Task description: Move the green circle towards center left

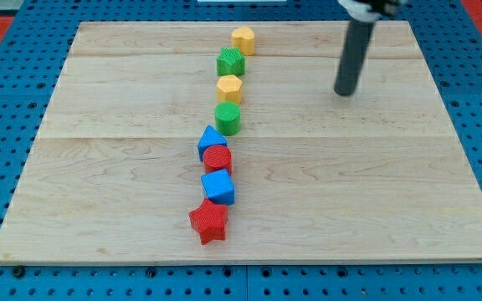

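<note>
Camera view is showing you a task not yet begun: the green circle (228,119) is sitting mid-board in the column of blocks, while my tip (345,91), gripperless and holding nothing, is hovering well apart toward the view's upper right.

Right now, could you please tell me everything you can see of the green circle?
The green circle is a short upright cylinder, its flat round top ridged with fine lines; it looks like plastic. It stands on the wooden board, fourth from the view's top in a column of eight blocks. The yellow hexagon sits just above it and the blue block just below-left; whether either touches it I cannot tell. My tip is far off toward the view's upper right, touching no block.
</note>
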You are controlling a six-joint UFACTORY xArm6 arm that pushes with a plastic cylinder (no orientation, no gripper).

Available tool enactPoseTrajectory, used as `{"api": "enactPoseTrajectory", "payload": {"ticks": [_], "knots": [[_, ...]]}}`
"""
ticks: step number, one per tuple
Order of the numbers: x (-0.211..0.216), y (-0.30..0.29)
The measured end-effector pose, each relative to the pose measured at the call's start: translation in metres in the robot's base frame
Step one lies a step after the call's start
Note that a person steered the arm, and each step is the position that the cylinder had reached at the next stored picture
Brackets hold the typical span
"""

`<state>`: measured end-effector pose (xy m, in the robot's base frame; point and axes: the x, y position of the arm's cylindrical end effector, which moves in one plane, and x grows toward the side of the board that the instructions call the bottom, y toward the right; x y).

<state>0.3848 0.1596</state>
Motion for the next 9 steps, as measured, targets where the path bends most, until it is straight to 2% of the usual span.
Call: {"api": "enactPoseTrajectory", "payload": {"ticks": [1, 2, 3, 4, 5, 7, 9], "knots": [[0.035, 0.004], [0.045, 0.004], [0.045, 0.003], [0.035, -0.038], [0.013, -0.023], [0.024, -0.139], [0.027, -0.221]]}}
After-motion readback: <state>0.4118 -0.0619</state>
